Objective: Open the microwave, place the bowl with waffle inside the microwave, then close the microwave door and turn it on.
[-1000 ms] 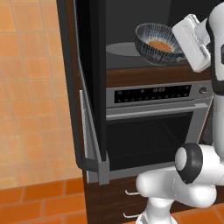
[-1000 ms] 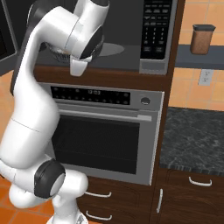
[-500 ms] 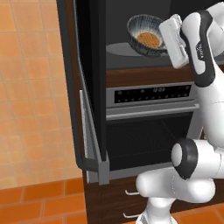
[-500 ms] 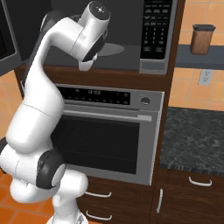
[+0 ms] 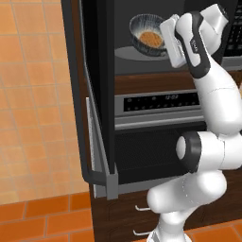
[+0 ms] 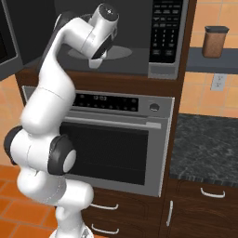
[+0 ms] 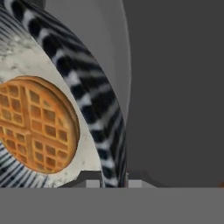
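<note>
1. The microwave (image 5: 142, 61) is seen as a built-in box with a dark cavity and a flat grey round turntable (image 5: 142, 53); a black button panel (image 6: 166, 28) sits at its right.
2. The microwave door (image 5: 97, 90), a black glass panel in a grey frame, is swung wide open to the left.
3. The bowl (image 5: 147, 33), round, with black-and-white striped sides, is held tilted just above the turntable inside the cavity.
4. A round golden waffle (image 7: 37, 124) with a square grid pattern is seen lying in the bowl.
5. The tool (image 7: 113, 178) is closed narrowly on the bowl's rim, one fingertip (image 7: 89, 178) inside and the other outside the wall.
6. Below, a silver oven (image 6: 121, 139) with a dark glass window is set in brown wooden cabinetry.
7. A speckled dark stone countertop (image 6: 204, 139) is seen at the right.
</note>
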Tool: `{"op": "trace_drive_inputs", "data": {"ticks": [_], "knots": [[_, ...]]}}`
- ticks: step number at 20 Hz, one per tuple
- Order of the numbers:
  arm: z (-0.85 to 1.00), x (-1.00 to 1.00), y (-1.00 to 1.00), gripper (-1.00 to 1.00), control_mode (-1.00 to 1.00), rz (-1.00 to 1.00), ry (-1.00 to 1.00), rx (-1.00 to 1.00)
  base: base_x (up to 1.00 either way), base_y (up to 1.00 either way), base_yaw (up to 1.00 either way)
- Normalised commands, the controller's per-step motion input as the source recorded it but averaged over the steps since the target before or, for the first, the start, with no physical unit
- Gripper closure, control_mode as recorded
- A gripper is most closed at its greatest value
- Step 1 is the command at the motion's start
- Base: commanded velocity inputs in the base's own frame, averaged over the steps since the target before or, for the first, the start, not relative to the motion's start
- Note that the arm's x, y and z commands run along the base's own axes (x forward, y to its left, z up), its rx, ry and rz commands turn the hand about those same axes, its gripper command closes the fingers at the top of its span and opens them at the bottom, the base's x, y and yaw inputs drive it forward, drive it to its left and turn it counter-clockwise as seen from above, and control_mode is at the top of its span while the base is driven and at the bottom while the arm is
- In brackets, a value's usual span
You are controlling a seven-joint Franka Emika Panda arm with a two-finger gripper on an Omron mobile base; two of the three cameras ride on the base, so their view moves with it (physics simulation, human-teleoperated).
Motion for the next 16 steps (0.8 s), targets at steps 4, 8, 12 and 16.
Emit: {"op": "trace_drive_inputs", "data": {"ticks": [4,8,12,16], "knots": [[-0.21,0.38,0.0,1.0,-1.0,0.0,0.0,0.0,0.0,0.0,0.0],[0.0,0.5,-0.02,1.0,-1.0,0.0,0.0,0.0,0.0,0.0,0.0],[0.0,0.51,-0.03,1.0,-1.0,0.0,0.0,0.0,0.0,0.0,0.0],[-0.12,0.47,0.0,1.0,-1.0,0.0,0.0,0.0,0.0,0.0,0.0]]}}
